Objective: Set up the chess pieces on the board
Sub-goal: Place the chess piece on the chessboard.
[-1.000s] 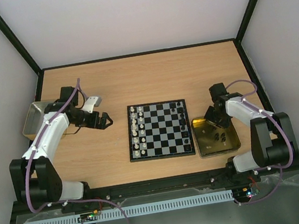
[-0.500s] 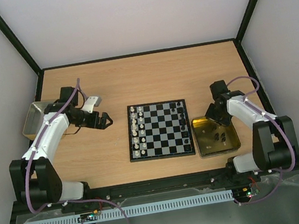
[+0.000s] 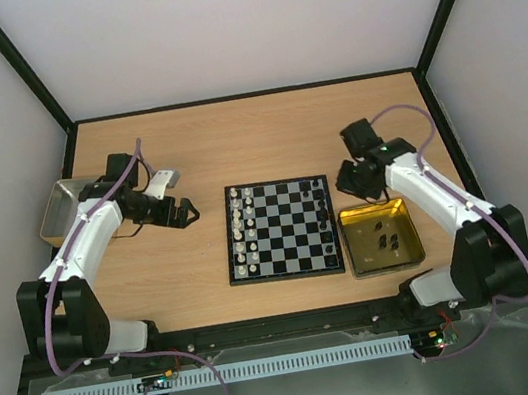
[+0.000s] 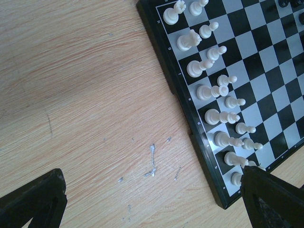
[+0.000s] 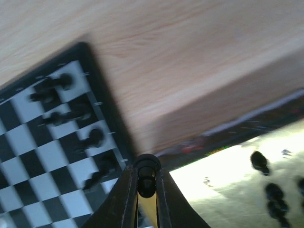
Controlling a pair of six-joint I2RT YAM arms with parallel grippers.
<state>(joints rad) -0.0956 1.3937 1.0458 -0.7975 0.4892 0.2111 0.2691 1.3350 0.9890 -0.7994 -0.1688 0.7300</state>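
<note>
Pinching a black piece [image 5: 146, 178] in the right gripper [image 5: 145, 166], jaws pressed nearly together on it, above the gap between tin [image 3: 347, 249] and board [image 3: 283, 245], close to the board's right edge. Too blurred in the wrist view to tell which piece, or how squarely gripped.

Main risk, as a judgement: losing the piece in the carry. Tiny, smooth and caught only at the fingertips, so liable to twist or slip out with any jolt, falling onto the wood or back into the tin.

Next risk: the set-down. Presumably bound for the board's right-hand files, already crowded with standing black pieces [image 3: 323, 210]. Fingers far bulkier than any piece, squares barely wider than a base; likely to clip a neighbour on the way down or while opening. If released high or off centre, apt to land tilted or astride a line; once toppled, liable to roll and take others along.

More black pieces [image 3: 384, 234] lying in the tin, so the same hazards again on each trip.

Left gripper [image 3: 186, 214] spread wide and empty, over bare table just beside the board's left edge, near the white pieces [image 4: 213, 90] ranked in two files. Harmless there; if swung toward the board, likely to sweep the nearest white file.
</note>
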